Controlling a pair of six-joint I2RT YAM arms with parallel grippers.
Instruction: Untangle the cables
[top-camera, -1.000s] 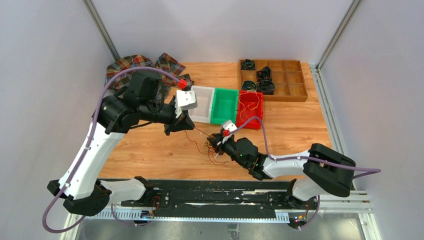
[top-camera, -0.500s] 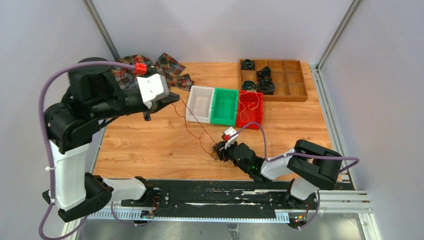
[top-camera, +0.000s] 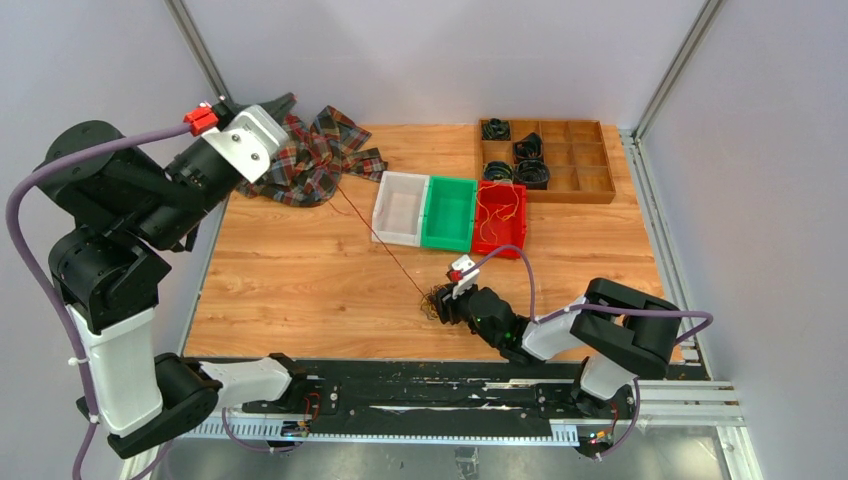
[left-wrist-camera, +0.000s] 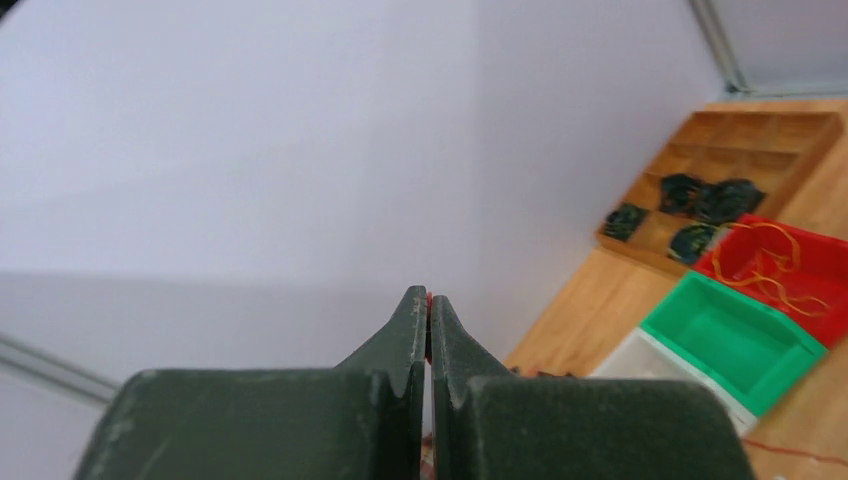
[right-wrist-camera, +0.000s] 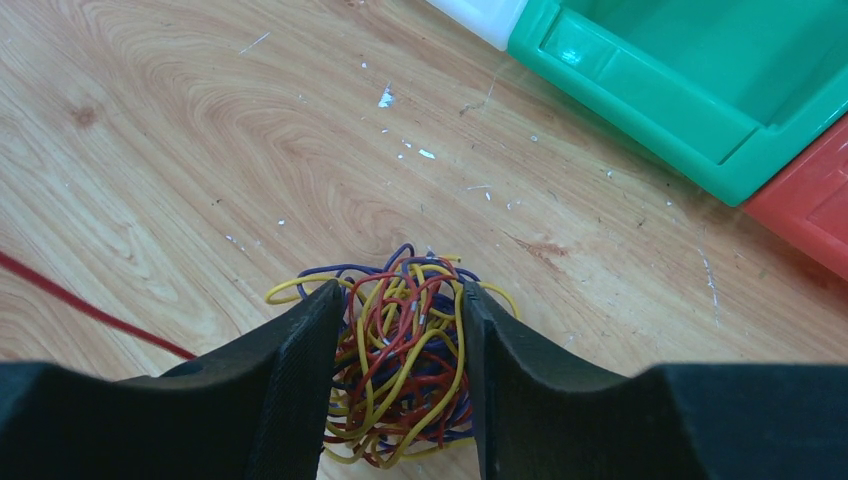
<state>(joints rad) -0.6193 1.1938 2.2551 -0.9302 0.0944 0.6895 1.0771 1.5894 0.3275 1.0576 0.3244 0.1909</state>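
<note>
A fist-sized tangle of cables (right-wrist-camera: 405, 350) in yellow, red and purple lies on the wooden table (top-camera: 300, 280) near its front edge. My right gripper (right-wrist-camera: 401, 292) is low over the tangle (top-camera: 437, 302). Its jaws stand apart, one on each side, and wires touch both inner faces. A single red cable (top-camera: 380, 238) runs taut from the tangle up and to the far left. My left gripper (top-camera: 283, 100) is raised high there and shut on its end. A sliver of red shows between the left fingertips (left-wrist-camera: 418, 305). The same red cable (right-wrist-camera: 80, 305) crosses the right wrist view's left edge.
A white bin (top-camera: 403, 208), a green bin (top-camera: 449, 212) and a red bin (top-camera: 500, 217) holding yellow wires stand in a row mid-table. A wooden divided tray (top-camera: 590, 160) with black coiled cords is at the back right. A plaid cloth (top-camera: 315, 150) lies at the back left.
My left arm swung up and back to the left, drawing the red cable out straight. My right gripper sank to the table with the tangle, and its jaws widened.
</note>
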